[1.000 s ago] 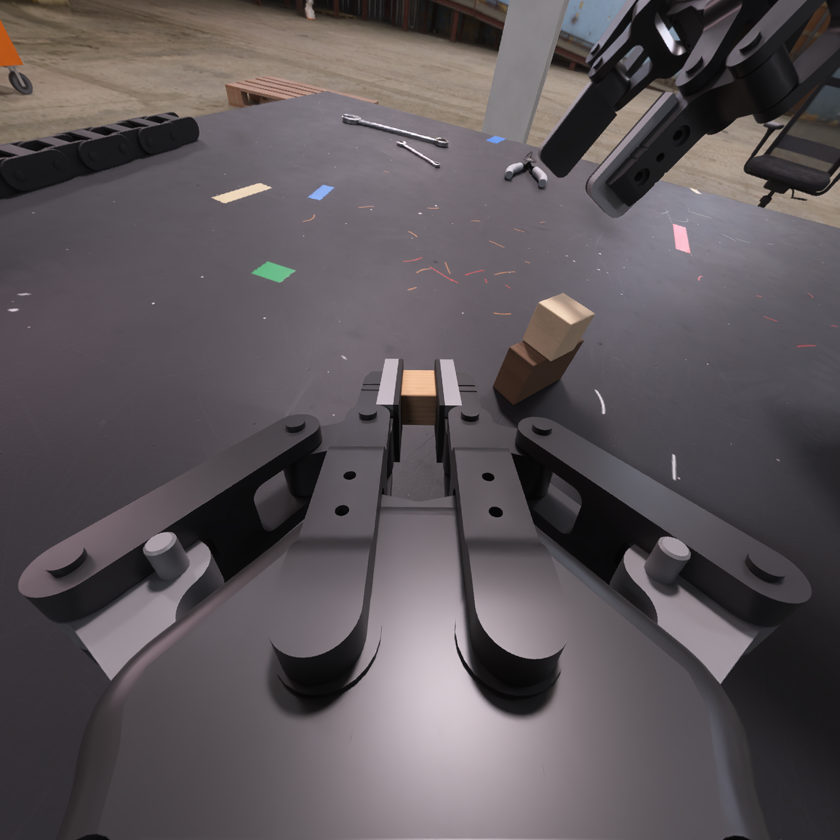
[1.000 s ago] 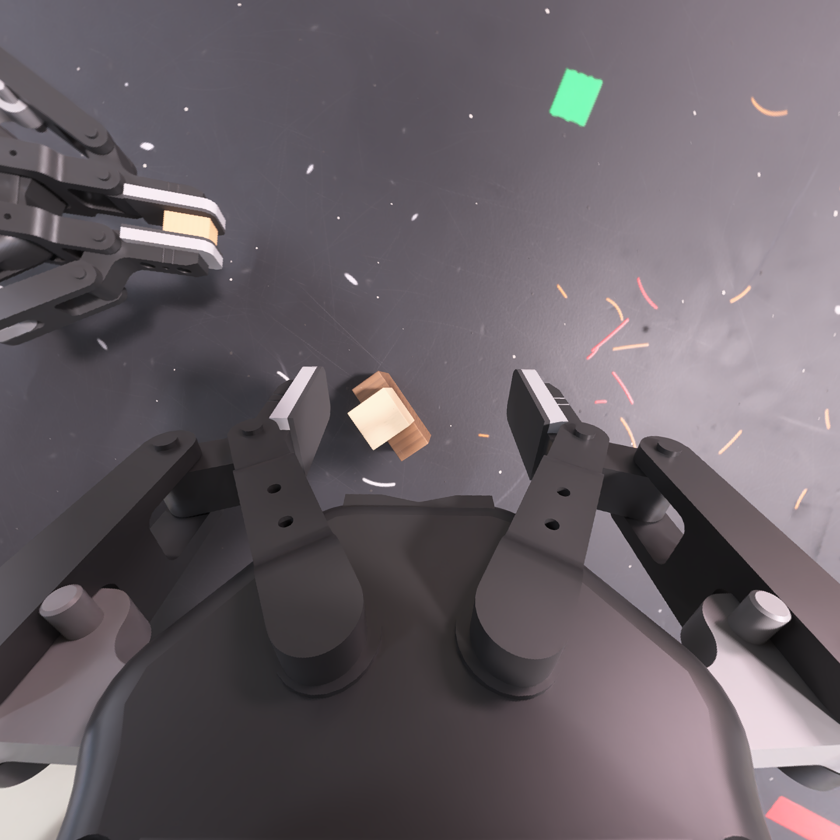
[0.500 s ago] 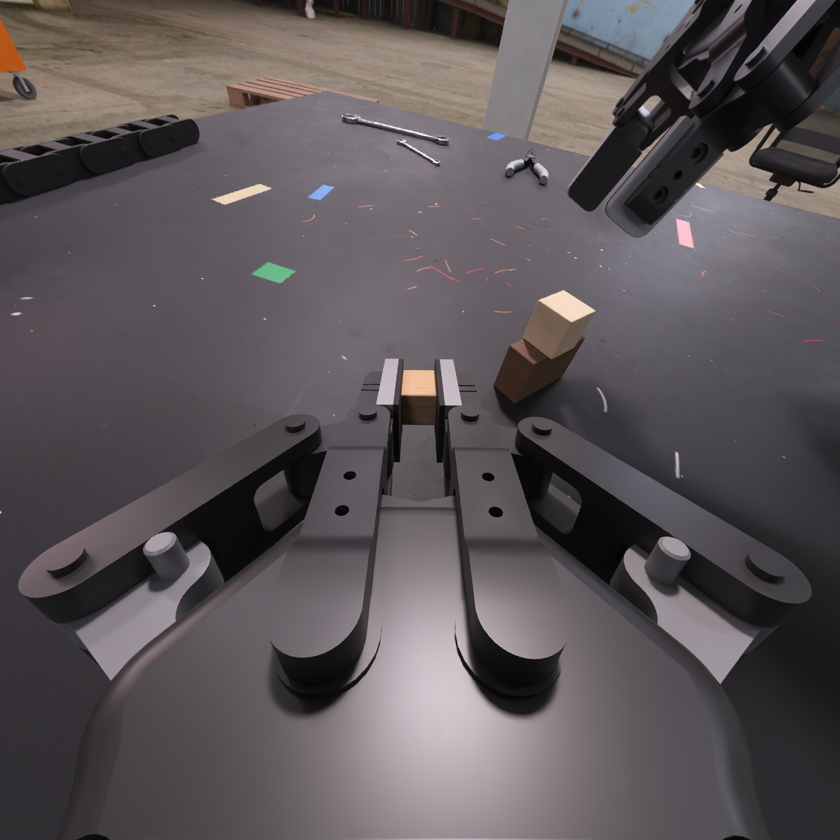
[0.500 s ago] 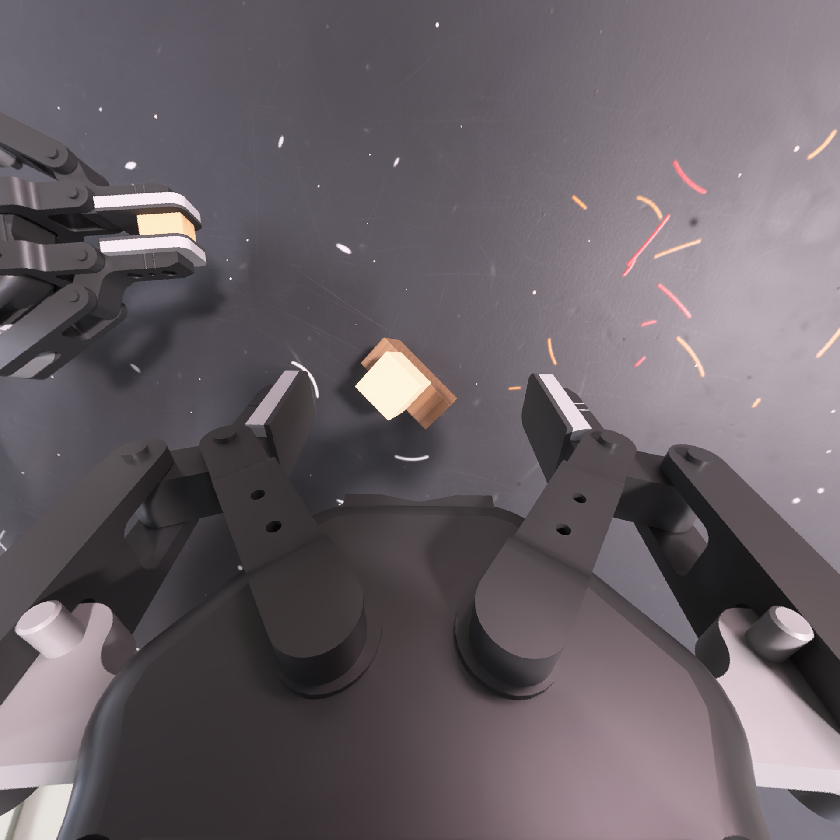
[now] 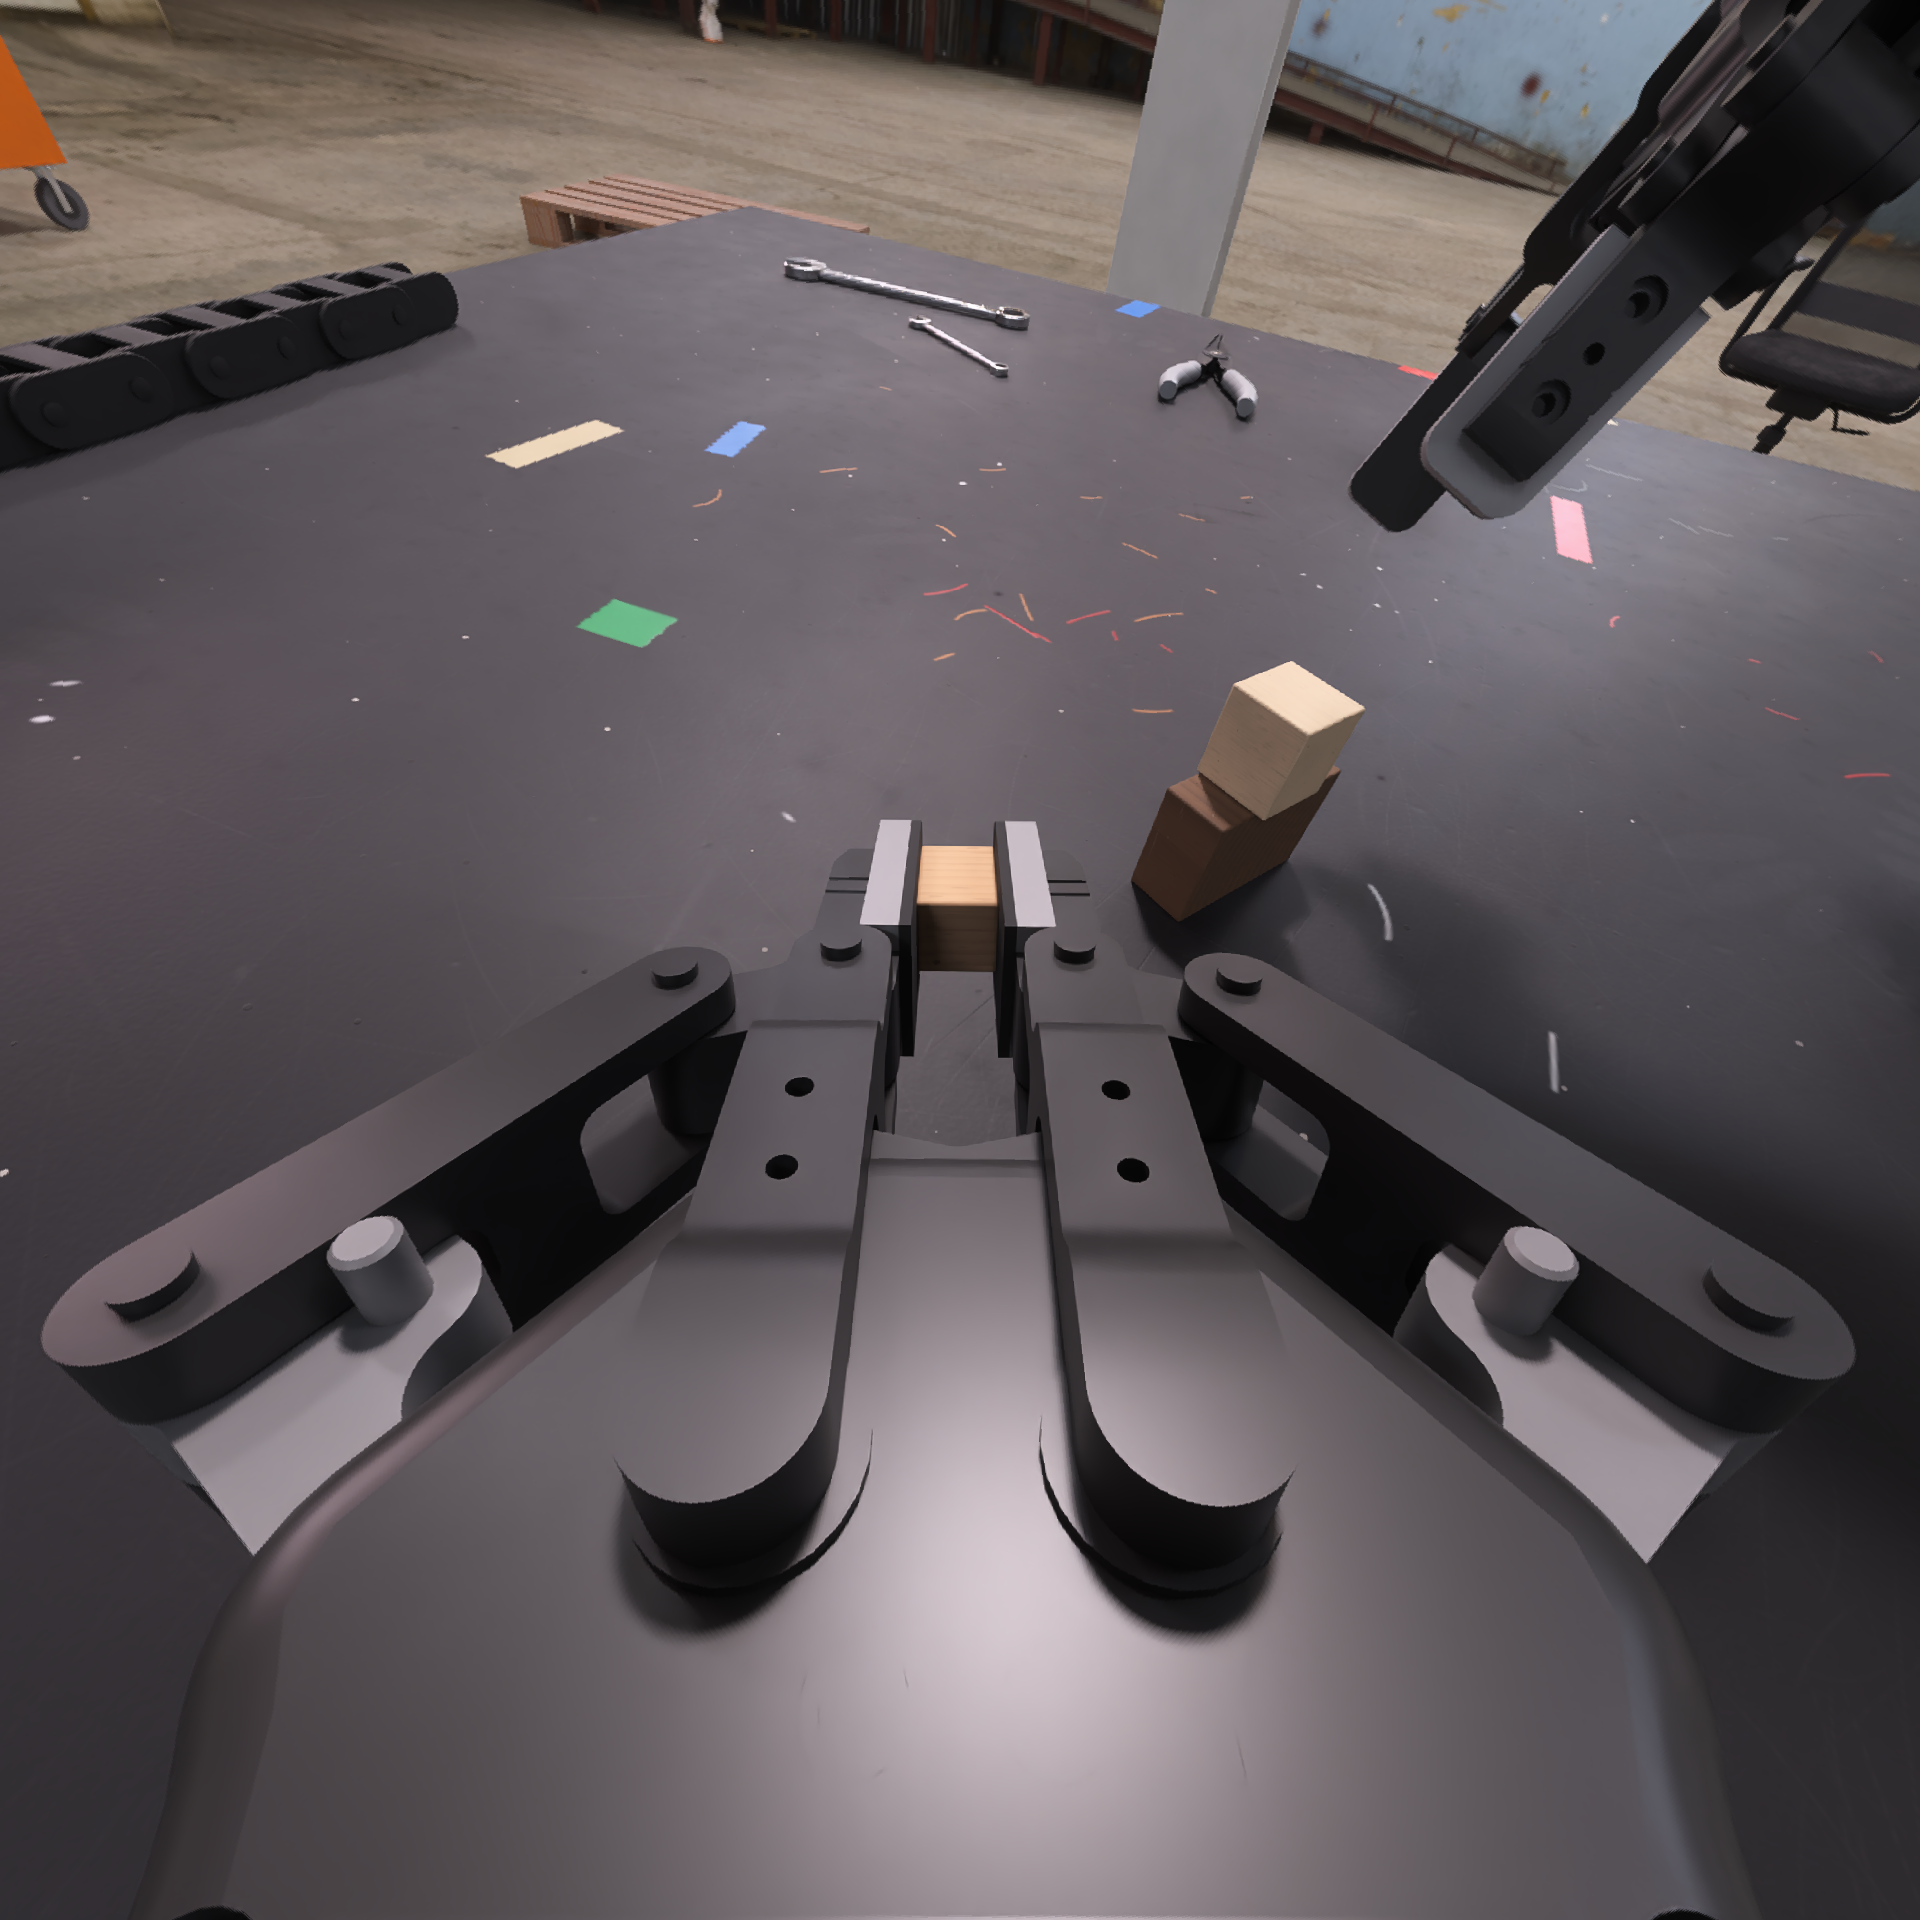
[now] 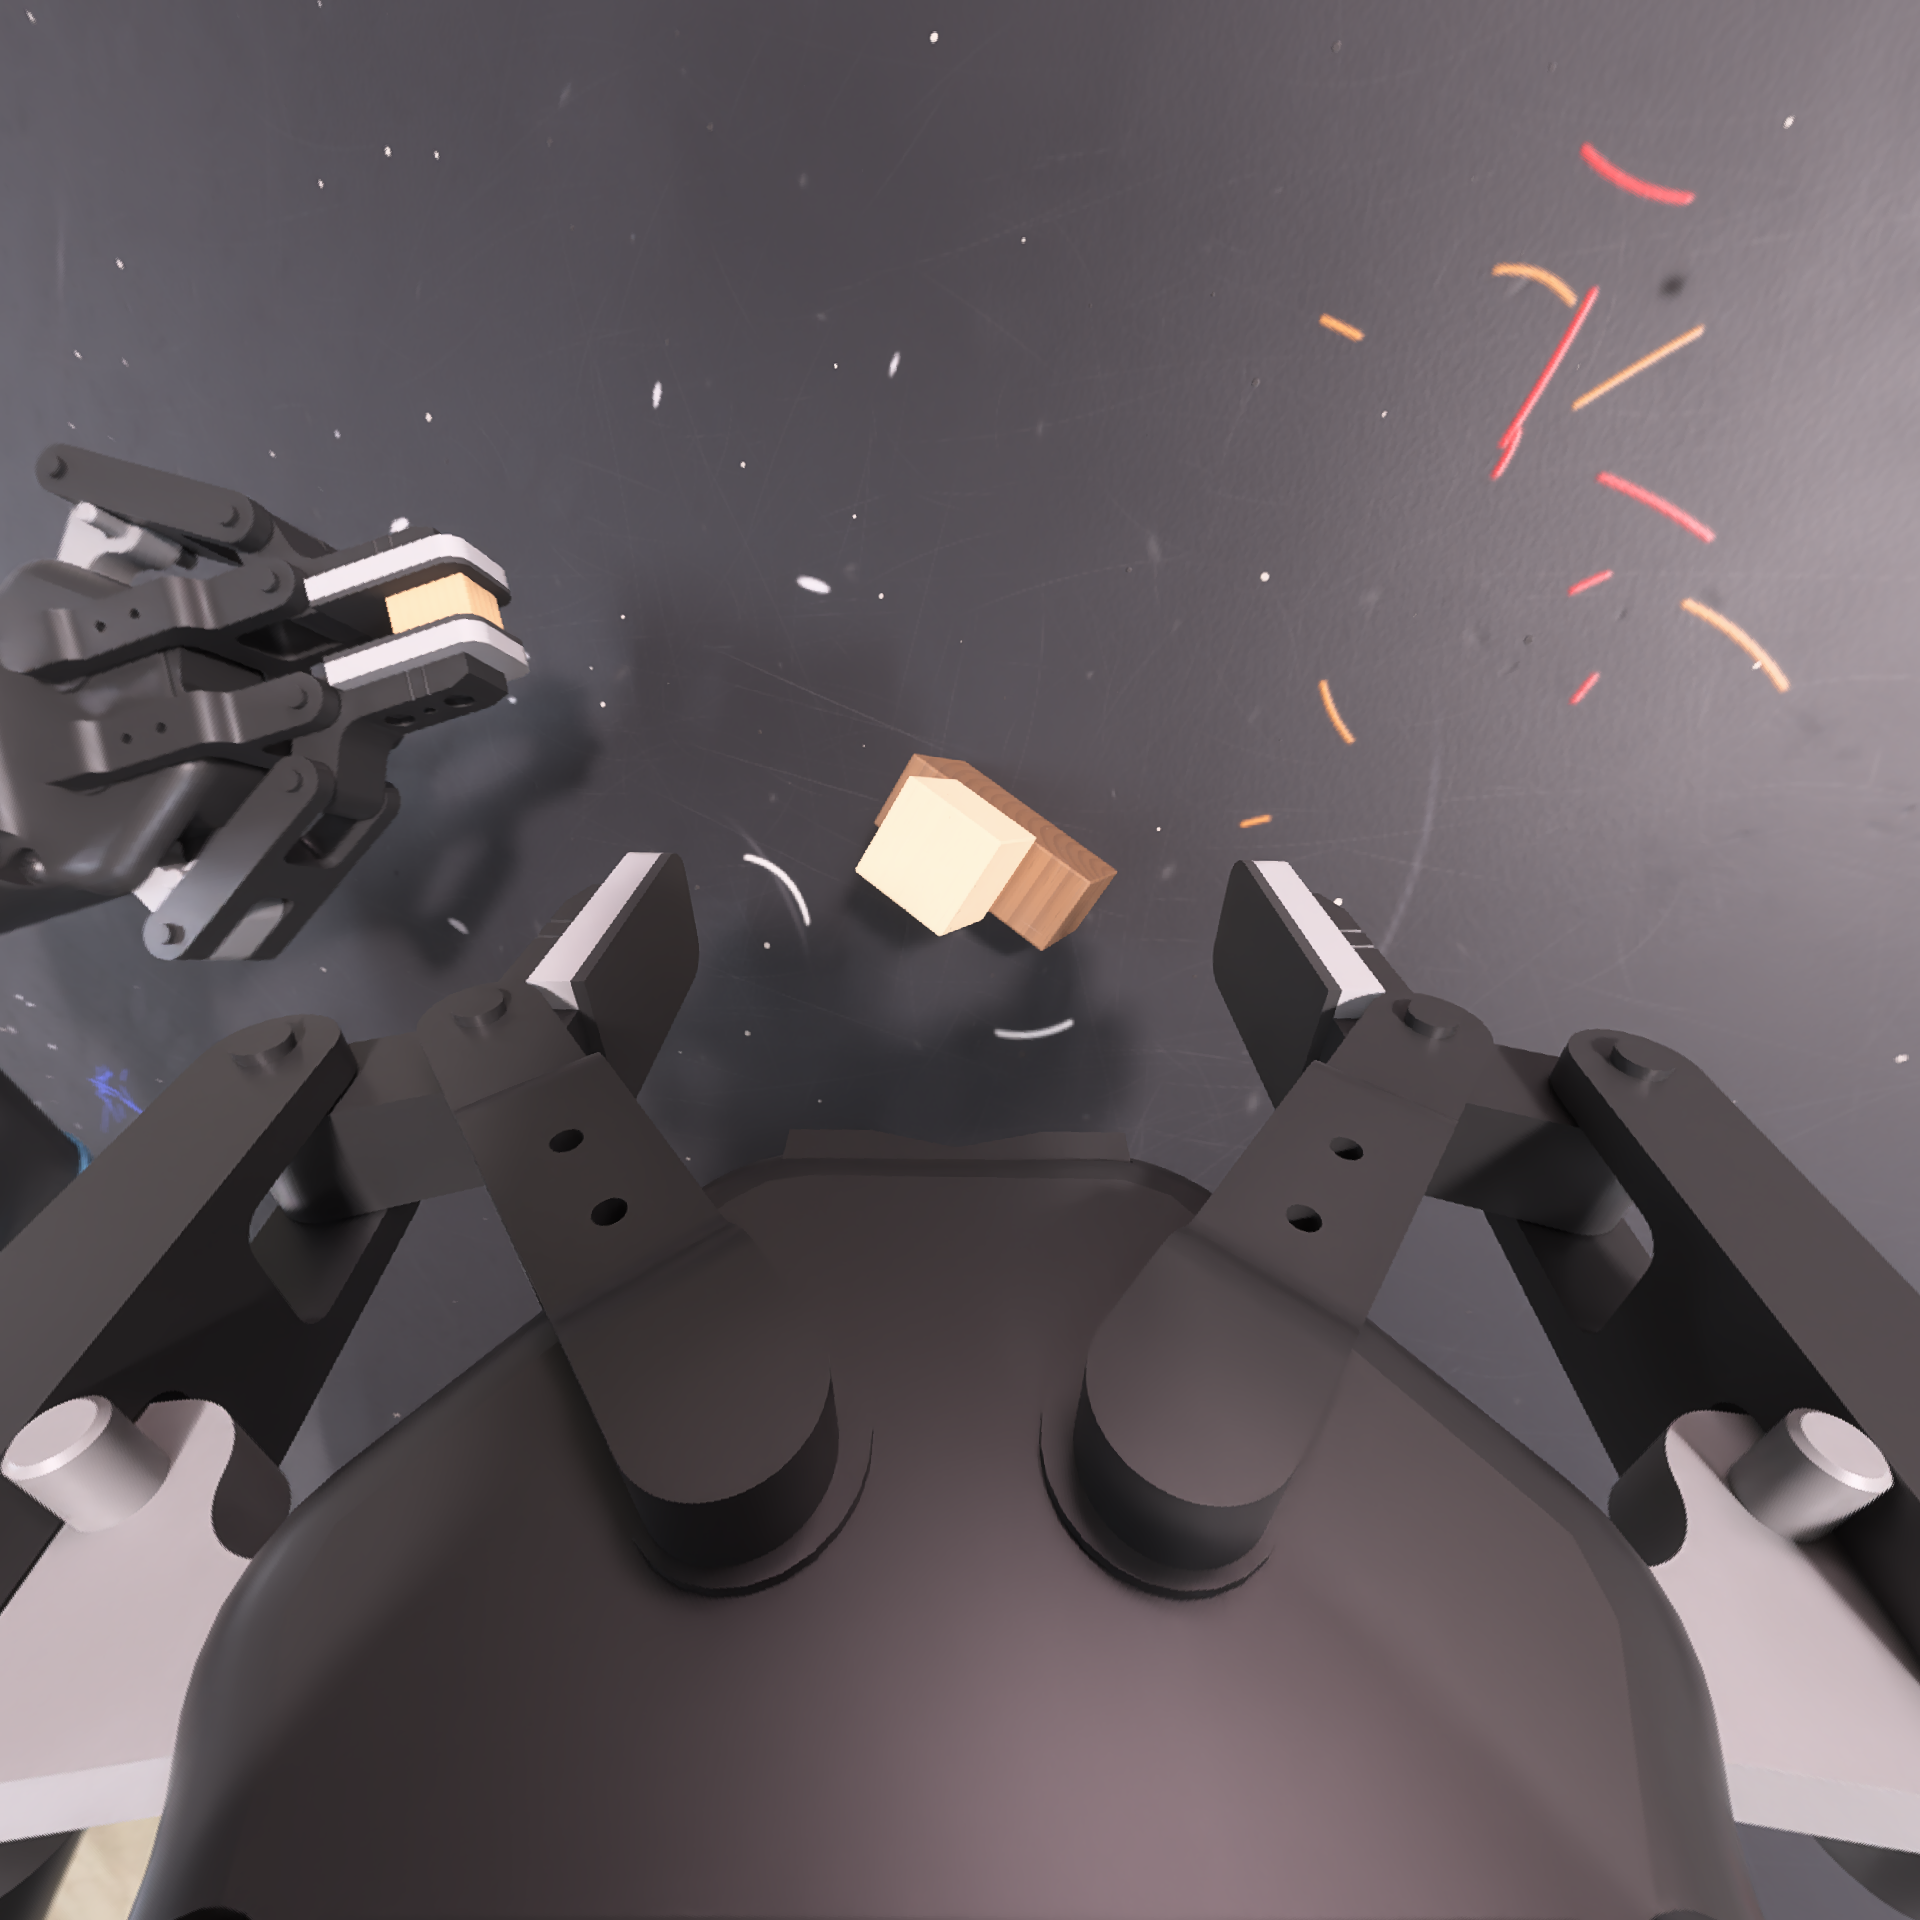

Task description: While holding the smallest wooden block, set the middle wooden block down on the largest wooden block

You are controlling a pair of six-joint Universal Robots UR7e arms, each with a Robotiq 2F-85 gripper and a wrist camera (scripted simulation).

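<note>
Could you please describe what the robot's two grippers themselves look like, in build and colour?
Both the left gripper and the right gripper have matte black linkage fingers on a rounded dark housing, pale grey flat pads, silver-grey pivot pins, and paired screw holes. No cables or markings show.

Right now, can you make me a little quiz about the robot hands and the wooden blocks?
1. True or false: the left gripper is squeezing the smallest wooden block.
2. What does the pale middle wooden block rest on? A) the bare table B) the dark largest wooden block C) the pliers
3. Fill in: the right gripper is ____ and holds nothing.

Key:
1. True. Its pads press both sides of the block.
2. B. It sits on top, overhanging one edge.
3. Open. It hangs above the stack, fingers spread.
</note>
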